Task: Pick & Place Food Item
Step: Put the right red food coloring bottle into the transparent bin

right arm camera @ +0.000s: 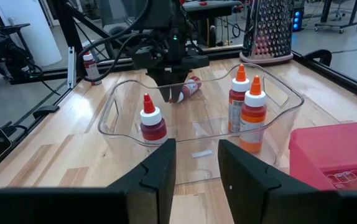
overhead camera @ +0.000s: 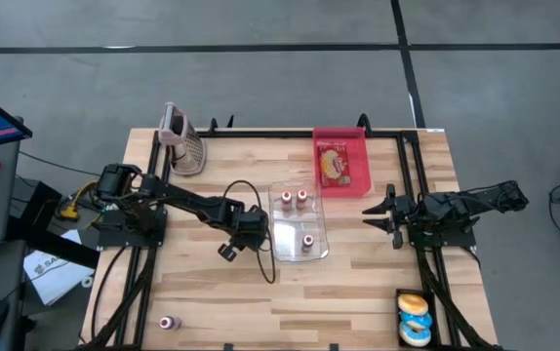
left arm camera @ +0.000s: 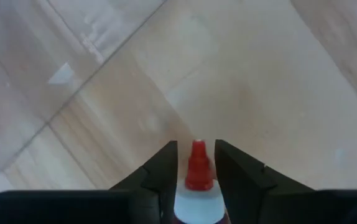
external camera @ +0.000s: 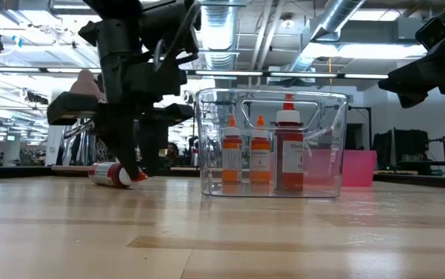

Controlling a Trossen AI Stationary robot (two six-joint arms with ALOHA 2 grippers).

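Observation:
A small sauce bottle (external camera: 111,174) with a red nozzle (left arm camera: 198,165) and a white collar lies on its side on the wooden table, just left of the clear tub (overhead camera: 300,239). My left gripper (external camera: 133,167) points steeply down over the bottle's cap end and is not yet shut on it. Three more red-capped bottles (external camera: 260,151) stand upright in the tub. My right gripper (right arm camera: 197,165) waits open at the table's right side, facing the tub, with nothing between its fingers. My left gripper is about to pinch the lying bottle at its white collar (left arm camera: 197,202), just behind the red nozzle, between its two fingers (left arm camera: 160,174). The fingers come from above, slanting down, one on each side of the neck. The bottle's body (external camera: 102,174) rests on the table.
A red tray (overhead camera: 356,146) with a food packet (overhead camera: 335,164) sits behind the tub. A metal grater (overhead camera: 184,144) stands at the far left. One more bottle (overhead camera: 170,322) stands near the front left edge. Three doughnuts (overhead camera: 414,318) lie in a box at the front right.

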